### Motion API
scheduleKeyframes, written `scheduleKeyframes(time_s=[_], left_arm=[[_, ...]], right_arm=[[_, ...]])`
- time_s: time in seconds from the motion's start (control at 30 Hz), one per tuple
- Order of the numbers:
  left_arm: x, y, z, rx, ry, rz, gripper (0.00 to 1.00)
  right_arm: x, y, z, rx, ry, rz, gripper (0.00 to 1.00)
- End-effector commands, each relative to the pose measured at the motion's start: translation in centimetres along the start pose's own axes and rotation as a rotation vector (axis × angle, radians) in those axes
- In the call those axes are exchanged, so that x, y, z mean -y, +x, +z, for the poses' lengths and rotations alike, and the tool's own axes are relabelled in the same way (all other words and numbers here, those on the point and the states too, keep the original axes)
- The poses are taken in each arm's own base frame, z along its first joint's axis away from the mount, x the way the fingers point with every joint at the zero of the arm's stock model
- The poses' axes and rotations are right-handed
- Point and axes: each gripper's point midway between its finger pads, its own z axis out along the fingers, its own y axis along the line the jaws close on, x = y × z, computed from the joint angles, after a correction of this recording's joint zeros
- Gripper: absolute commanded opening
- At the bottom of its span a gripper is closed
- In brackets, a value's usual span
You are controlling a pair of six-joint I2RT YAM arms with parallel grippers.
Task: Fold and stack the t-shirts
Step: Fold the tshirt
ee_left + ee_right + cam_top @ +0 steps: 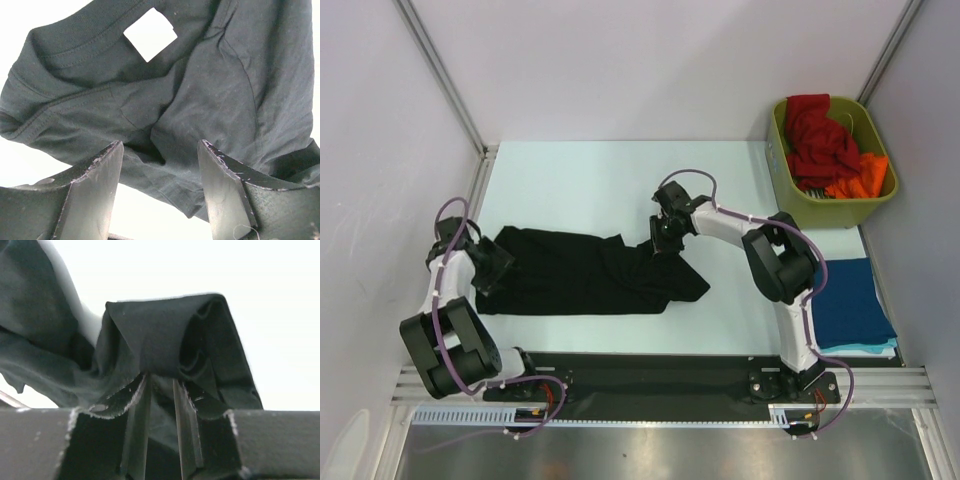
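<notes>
Left wrist alone: t-shirt (225, 90) label (150, 34)

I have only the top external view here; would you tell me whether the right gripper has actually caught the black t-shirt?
Observer: Yes. The right wrist view shows the right gripper with a bunched fold of the black t-shirt pinched between its nearly closed jaws.
Operator: Thank you. Is the left gripper holding anything?
Observer: No. The left gripper is open, its jaws wide apart, and the cloth lies ahead of them ungripped.
Operator: Which part of the shirt does it face?
Observer: The collar, with a white label just inside it.
</notes>
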Motion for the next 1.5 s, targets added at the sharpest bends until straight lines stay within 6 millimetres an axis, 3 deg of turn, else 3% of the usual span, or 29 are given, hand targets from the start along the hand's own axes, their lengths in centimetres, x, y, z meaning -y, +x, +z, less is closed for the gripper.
scheduleKeyframes(time_s=[0.0,0.13,0.2,0.4,0.63,0.7,0.83,1.0,1.13,1.37,1.43,1.47], left_arm=[[0.8,-2.0,-0.5,0.043,0.034,0.002,0.67],[0.6,-2.2,-0.1,0.035,0.022,-0.004,0.67],[0.5,-2.2,0.2,0.029,0.019,-0.009,0.67],[1.0,-2.9,0.7,0.033,0.034,-0.015,0.67],[1.6,-4.3,1.5,0.031,0.038,0.002,0.67],[1.5,-4.6,1.6,0.031,0.031,0.008,0.67],[1.9,-5.4,1.0,0.056,0.037,0.022,0.68],[2.4,-5.6,0.9,0.05,0.058,0.027,0.67],[2.6,-5.9,0.9,0.051,0.06,0.027,0.67],[2.4,-6.0,1.2,0.049,0.055,0.028,0.67],[2.6,-5.9,1.4,0.043,0.062,0.024,0.67],[2.7,-6.0,1.5,0.045,0.068,0.021,0.67]], right_arm=[[2.4,0.2,0.8,0.009,0.099,0.046,0.29],[7.5,1.1,1.1,-0.014,0.225,0.118,0.29],[10.6,1.2,0.5,-0.014,0.293,0.139,0.29],[17.2,1.4,-2.8,0.014,0.429,0.198,0.3],[21.4,-0.3,-5.8,0.063,0.532,0.206,0.31],[21.5,-1.6,-6.8,0.085,0.527,0.197,0.3],[18.9,-3.8,-9.7,0.172,0.504,0.136,0.34],[18.2,-5.3,-13.2,0.218,0.531,0.12,0.51],[15.4,-6.6,-13.5,0.227,0.373,0.11,0.6],[16.4,-4.4,-14.8,0.187,0.305,0.22,0.64],[15.8,-3.6,-15.0,0.182,0.274,0.192,0.58],[15.1,-2.2,-14.0,0.139,0.215,0.176,0.51]])
